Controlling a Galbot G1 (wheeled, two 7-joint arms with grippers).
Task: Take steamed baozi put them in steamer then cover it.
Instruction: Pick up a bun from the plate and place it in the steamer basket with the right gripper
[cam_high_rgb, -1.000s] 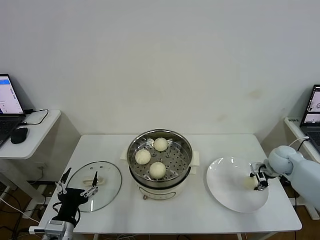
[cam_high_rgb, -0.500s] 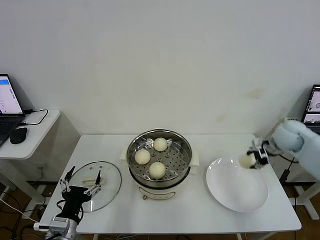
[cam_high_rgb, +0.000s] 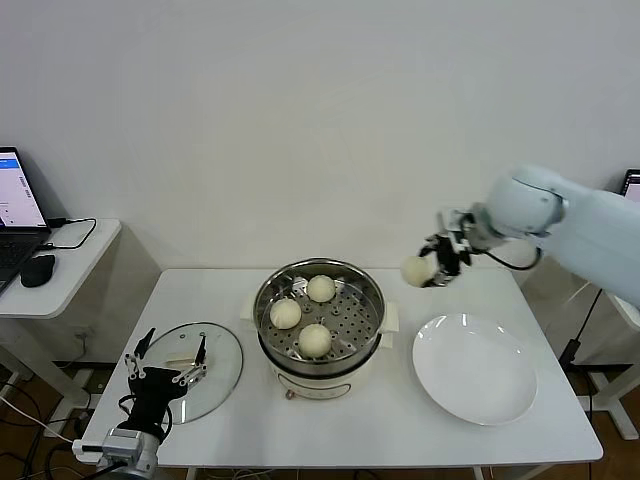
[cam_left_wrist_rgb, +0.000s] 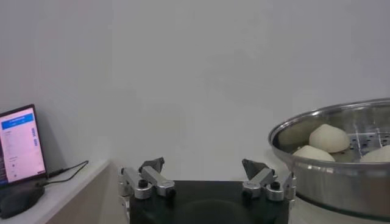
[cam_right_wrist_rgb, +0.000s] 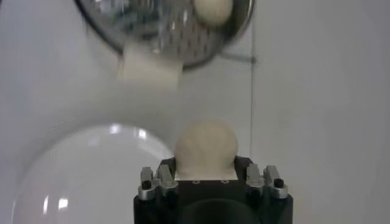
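Nearest the robot, the left gripper (cam_high_rgb: 165, 375) is hanging with jaws spread wide and holding nothing; the round clear glass lid with the cream-white oblong handle (cam_high_rgb: 189, 372) is lying flat on the white table (cam_high_rgb: 560, 440) right under and just beyond its fingertips. Farther out, the flat white round plate (cam_high_rgb: 475, 379) is sitting bare, below and nearer than the right gripper (cam_high_rgb: 432, 268). That gripper is up in the air, pinching the fourth small cream-white dough bun (cam_high_rgb: 415, 270) between narrow jaws. The shiny round stainless-steel steamer pot on its cream base (cam_high_rgb: 320, 318) is sitting lower, just to the gripper's left, three buns (cam_high_rgb: 303, 314) already lying on the perforated tray. The bun is probably light, soft, dentable and a bit tacky, so a gentle grip across its widest middle suits it. The lid is likely heavier, slick and breakable; taking it by the handle is the safe hold.
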